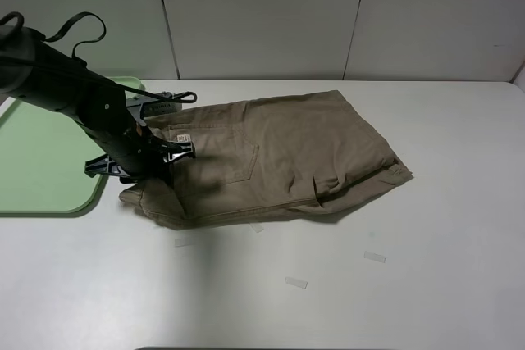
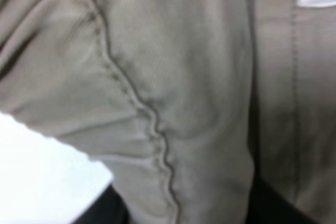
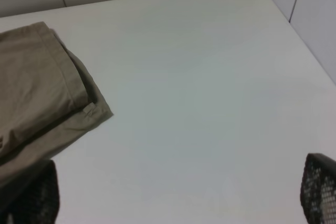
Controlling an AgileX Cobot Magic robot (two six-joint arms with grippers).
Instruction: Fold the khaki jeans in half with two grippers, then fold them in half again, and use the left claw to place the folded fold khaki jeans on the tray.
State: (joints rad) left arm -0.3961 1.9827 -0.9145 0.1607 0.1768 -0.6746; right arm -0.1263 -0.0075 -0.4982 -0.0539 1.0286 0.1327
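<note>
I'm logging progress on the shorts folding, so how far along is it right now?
Done: the khaki jeans lie folded once, leg hems stacked. In hand: the left end effector is down on the waistband end, fabric between its fingers; the right end effector stands open over bare table. Left: the second fold, then the move onto the tray.

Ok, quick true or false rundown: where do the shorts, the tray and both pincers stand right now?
1. The khaki jeans lie on the tray. False: they lie on the white table, with the tray beside their waistband end.
2. The left pincer is down at the waistband end. True.
3. The right pincer is closed on the hem. False: it is open over bare table, apart from the hem.
4. A white label shows near the waistband. True.
</note>
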